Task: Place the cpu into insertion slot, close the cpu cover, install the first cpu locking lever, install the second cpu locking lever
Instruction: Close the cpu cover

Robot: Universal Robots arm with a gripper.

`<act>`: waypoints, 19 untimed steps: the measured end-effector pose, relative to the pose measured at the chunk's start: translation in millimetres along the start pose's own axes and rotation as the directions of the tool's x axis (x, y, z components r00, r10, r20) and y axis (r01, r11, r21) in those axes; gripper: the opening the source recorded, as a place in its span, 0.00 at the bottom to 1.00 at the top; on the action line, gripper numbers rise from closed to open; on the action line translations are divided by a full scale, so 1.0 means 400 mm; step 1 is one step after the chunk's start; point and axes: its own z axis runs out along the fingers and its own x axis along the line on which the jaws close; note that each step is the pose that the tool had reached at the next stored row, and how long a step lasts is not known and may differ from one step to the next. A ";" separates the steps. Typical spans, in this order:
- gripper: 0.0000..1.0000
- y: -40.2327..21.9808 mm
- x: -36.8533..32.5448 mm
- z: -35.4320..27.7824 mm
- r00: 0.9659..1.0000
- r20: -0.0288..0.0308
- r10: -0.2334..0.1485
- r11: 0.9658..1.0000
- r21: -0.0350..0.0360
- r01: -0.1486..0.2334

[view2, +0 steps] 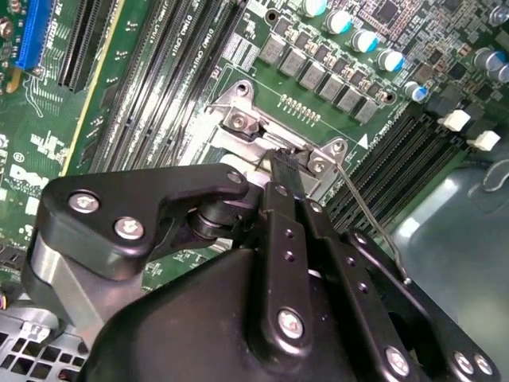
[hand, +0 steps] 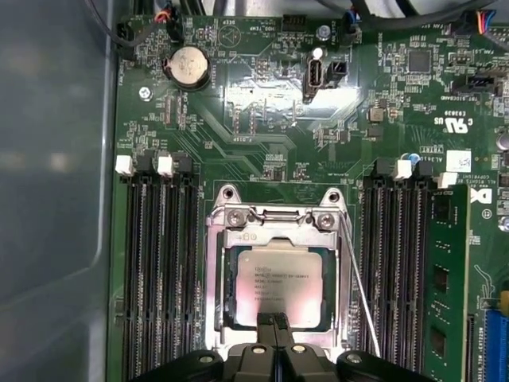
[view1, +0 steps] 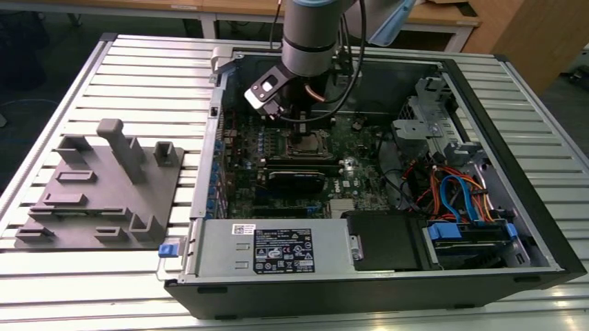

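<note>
Gripper (hand: pixel 274 321): black, on the grey arm (view1: pixel 308 34), low over the green motherboard (hand: pixel 262 119); in the first wrist view its tips meet at one edge of the cpu.
Jaws: narrow, pressed together with no gap, nothing held between them.
Cpu (hand: pixel 278 282): silvery square, lying flat in the insertion slot, top face showing through the cover's cut-out.
Insertion slot (hand: pixel 213 263): silvery-rimmed socket, set between two banks of long black memory slots (hand: pixel 159 270).
Cpu cover (hand: pixel 278 239): thin metal frame, down flat around the cpu.
Locking lever (hand: pixel 358 294): thin wire rod, slanting away from one side of the socket; latched or not, cannot tell.
Computer case (view1: pixel 368 289): black tower on its side, panel off, on the slatted desk (view1: pixel 92 289).
Fixture plate (view1: pixel 92 207): grey, on the desk at the exterior view's left of the case, just beside it.
</note>
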 end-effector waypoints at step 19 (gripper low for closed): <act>0.10 0.018 0.000 -0.016 1.000 0.000 0.000 1.000 -0.003 0.000</act>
